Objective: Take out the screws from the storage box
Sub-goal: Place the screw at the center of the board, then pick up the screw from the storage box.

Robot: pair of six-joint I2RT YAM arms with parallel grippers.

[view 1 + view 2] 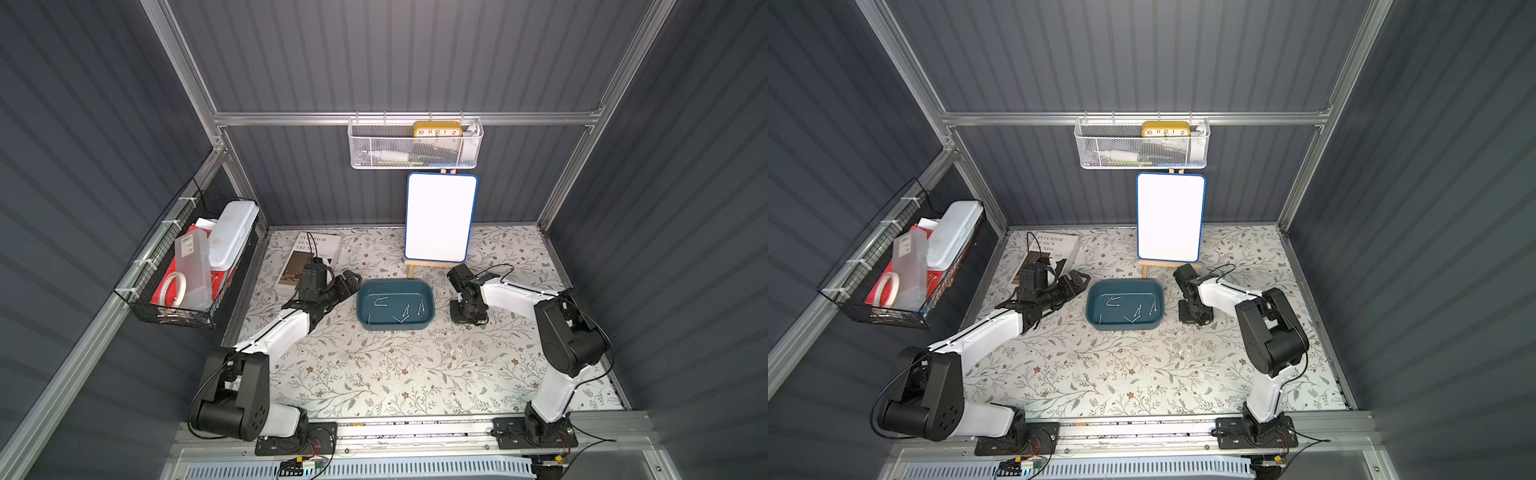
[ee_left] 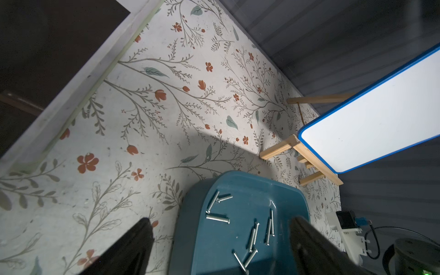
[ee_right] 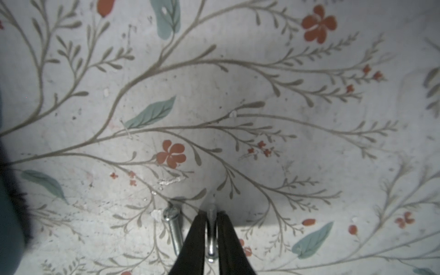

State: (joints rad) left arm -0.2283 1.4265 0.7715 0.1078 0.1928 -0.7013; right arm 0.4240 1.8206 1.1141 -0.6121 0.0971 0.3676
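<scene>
- In both top views the storage box (image 1: 397, 326) sits mid-surface (image 1: 374, 374) between the two arms, with several screws (image 1: 381, 304) scattered on its floor. The left claw (image 1: 351, 280) hangs just beside its left end. The right claw (image 1: 468, 316) points down at the surface just past its right end.
- From up there the right claw's tips are hidden under its own body. Any screws lying outside the box are too small to find against the flower print.
- In the left wrist view, the left claw (image 2: 220, 222) stands wide and empty above the storage box (image 2: 240, 185). About nine screws (image 2: 217, 218) show, some of them crossed, and the frame cuts off the near part of the box.
- In the right wrist view, the right claw (image 3: 211, 215) is narrow, with one screw (image 3: 211, 238) lying lengthwise between its tips, low over the surface (image 3: 214, 95). A second screw (image 3: 173, 228) lies flat just beside it.
- The step in hand looks like picking that screw up from outside the box. To do it well, close the tips only once they are right down around it, so the round shank cannot roll. Then lift straight up without brushing its neighbour.
- The screw between the tips is blurred. I cannot tell whether the pads grip it or stand just clear of it, nor whether it touches the surface. A teal smear at the frame's edge is probably the box.
</scene>
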